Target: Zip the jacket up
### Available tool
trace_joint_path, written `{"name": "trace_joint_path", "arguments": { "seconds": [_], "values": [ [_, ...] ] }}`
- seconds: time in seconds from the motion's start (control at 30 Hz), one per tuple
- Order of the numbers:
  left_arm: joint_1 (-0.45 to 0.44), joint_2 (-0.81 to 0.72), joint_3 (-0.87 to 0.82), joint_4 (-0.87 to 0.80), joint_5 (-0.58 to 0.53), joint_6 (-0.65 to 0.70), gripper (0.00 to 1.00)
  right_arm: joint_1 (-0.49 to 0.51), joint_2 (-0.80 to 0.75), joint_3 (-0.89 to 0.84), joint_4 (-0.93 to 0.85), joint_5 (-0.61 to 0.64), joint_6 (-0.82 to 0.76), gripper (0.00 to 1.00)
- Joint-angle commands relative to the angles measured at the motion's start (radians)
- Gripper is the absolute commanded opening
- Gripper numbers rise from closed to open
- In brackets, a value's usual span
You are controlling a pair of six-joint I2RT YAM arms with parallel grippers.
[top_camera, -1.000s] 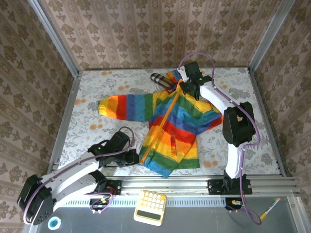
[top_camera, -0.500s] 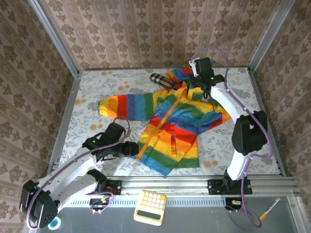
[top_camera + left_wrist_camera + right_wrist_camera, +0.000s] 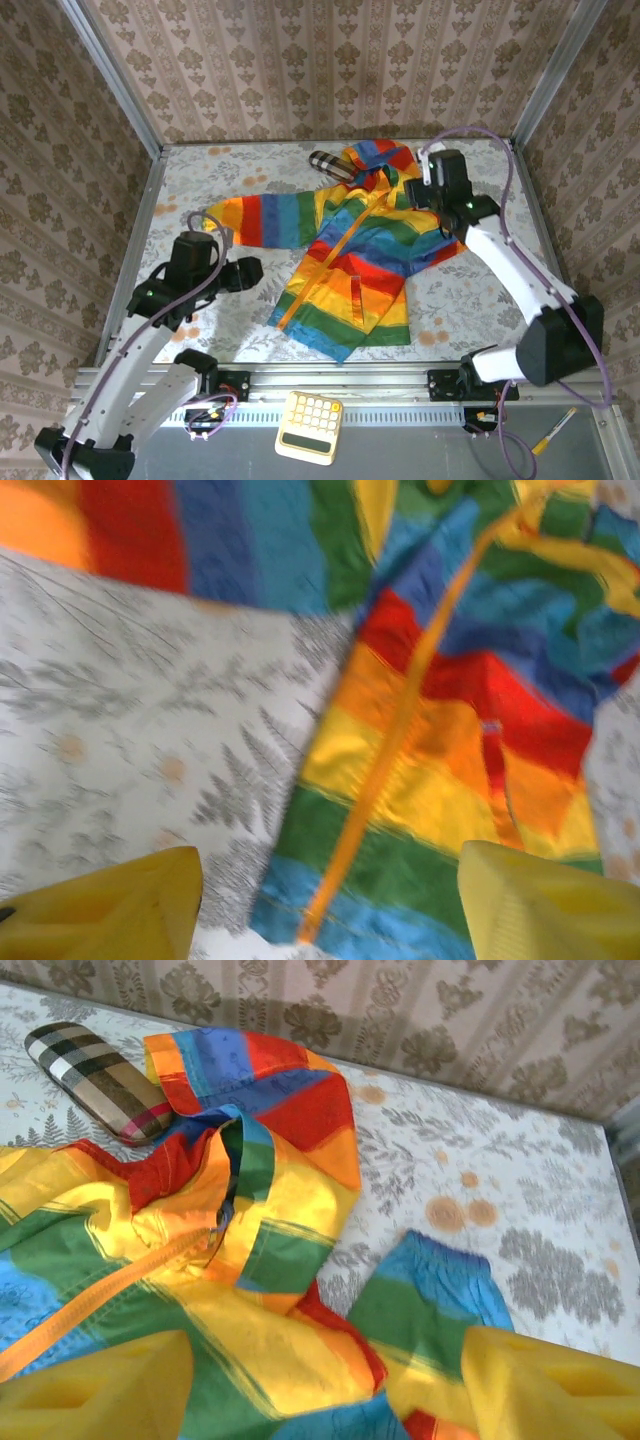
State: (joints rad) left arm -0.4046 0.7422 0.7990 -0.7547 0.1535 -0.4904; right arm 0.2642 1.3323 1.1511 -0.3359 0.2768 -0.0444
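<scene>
Rainbow jacket (image 3: pixel 350 265) lies flat; left gripper (image 3: pixel 328 880) and right gripper (image 3: pixel 328 1360) both spread wide; right wrist shows plaid case (image 3: pixel 95 1080) beside hood.

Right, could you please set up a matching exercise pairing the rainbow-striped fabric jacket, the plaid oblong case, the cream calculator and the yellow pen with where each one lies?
Things:
1. rainbow-striped hooded fabric jacket
2. tan, black and white plaid oblong case
3. cream rectangular calculator
4. slim yellow pen

Places:
A. on the grey ledge in front of the table, near its middle
B. spread across the middle of the floral table
C. on the grey ledge, at its right end
D. at the far side of the table, beside the hood

Pairs: 1-B; 2-D; 3-A; 4-C
</scene>
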Motion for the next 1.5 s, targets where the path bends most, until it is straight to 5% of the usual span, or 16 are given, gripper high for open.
{"name": "trace_joint_path", "arguments": {
  "seconds": [0.0, 0.07, 0.27, 0.6, 0.77, 0.97, 1.27, 1.47],
  "values": [
    [0.054, 0.016, -0.005, 0.014, -0.175, 0.137, 0.78, -0.002, -0.121, -0.098, 0.084, 0.021, 0.021, 0.77],
    [0.090, 0.027, -0.029, 0.060, -0.251, 0.155, 0.99, -0.003, -0.181, -0.167, 0.118, 0.059, 0.018, 1.00],
    [0.140, 0.022, -0.120, 0.229, -0.327, 0.255, 1.00, -0.009, -0.285, -0.355, 0.144, 0.157, 0.113, 1.00],
    [0.146, -0.087, -0.413, 0.680, -0.485, 0.540, 1.00, -0.016, -0.327, -0.685, 0.491, 0.126, 0.155, 1.00],
    [0.147, -0.094, -0.566, 0.969, -0.400, 0.557, 1.00, -0.019, -0.374, -0.842, 0.803, 0.116, 0.101, 1.00],
    [0.177, 0.065, -0.683, 1.290, -0.437, 0.578, 1.00, -0.061, -0.361, -0.956, 1.032, 0.093, 0.047, 1.00],
    [0.340, 0.394, -0.680, 1.700, -0.260, 0.553, 1.00, -0.114, -0.079, -0.960, 1.328, 0.000, 0.037, 1.00],
    [0.384, 0.581, -0.612, 1.817, -0.199, 0.532, 1.00, -0.123, 0.084, -0.918, 1.431, -0.008, -0.004, 1.00]
  ]
}}
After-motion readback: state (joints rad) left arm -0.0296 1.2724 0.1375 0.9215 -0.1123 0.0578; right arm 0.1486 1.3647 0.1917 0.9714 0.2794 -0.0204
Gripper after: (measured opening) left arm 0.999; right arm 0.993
